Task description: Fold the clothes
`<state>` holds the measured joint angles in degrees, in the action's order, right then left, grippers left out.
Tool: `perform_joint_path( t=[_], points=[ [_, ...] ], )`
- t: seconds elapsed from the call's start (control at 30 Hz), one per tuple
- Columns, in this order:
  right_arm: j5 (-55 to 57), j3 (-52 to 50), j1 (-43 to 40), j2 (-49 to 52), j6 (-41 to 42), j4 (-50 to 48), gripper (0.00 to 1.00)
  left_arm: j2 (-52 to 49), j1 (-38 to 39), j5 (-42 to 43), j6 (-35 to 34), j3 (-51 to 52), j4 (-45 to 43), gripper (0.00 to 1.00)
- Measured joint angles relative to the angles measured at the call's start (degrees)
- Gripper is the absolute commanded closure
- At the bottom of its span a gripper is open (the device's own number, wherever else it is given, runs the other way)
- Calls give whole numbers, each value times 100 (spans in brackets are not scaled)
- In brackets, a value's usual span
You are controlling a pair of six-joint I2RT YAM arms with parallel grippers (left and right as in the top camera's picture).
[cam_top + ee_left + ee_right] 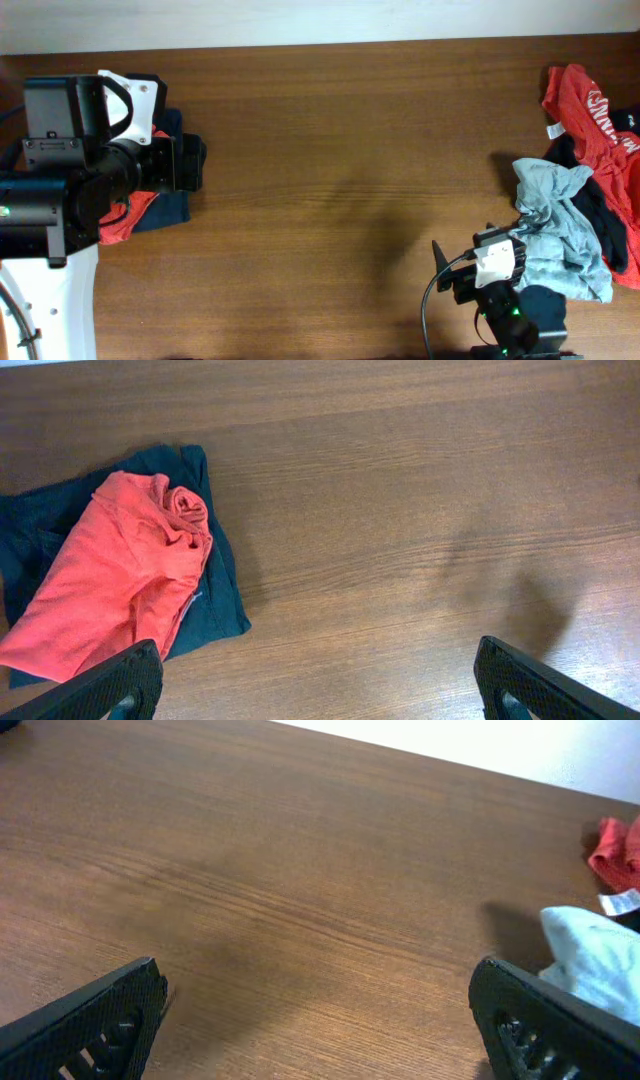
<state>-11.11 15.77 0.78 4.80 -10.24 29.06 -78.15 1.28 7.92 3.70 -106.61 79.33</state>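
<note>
Though left arm (95, 175) half-covers it overhead, orange garment (110, 580) folded atop navy garment (222, 605)

Black left arm (70, 185) with white bracket (137, 100), right arm (500, 300) with black cable (430, 300), green light (513, 311)

Desk (330, 180): brown wood grain. A folded navy garment (218, 595) lies flat on it, ahead-left of the left end effector (320, 685), with a red garment (110, 585) on top. A loose clothes pile (590, 190) lies just right of the right end effector (320, 1020), light blue shirt (590, 960) nearest.
</note>
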Motion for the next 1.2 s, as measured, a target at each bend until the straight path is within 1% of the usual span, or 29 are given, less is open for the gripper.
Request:
perform_joint_path(
  t=[0.1, 0.23, 0.5, 1.2],
  points=[
    [-57, -313, 0, -284, 0, -33, 1, 0, 0, 0, 0, 0, 0, 1],
    [-103, -769, 0, -393, 0, -258, 2, 0, 0, 2, 0, 0, 0, 1],
    [-293, -798, 0, -396, 0, -363, 1, 0, 0, 2, 2, 0, 0, 1],
    [-339, -798, 0, -396, -2, -363, 1, 0, 0, 2, 0, 0, 0, 1]
  ],
)
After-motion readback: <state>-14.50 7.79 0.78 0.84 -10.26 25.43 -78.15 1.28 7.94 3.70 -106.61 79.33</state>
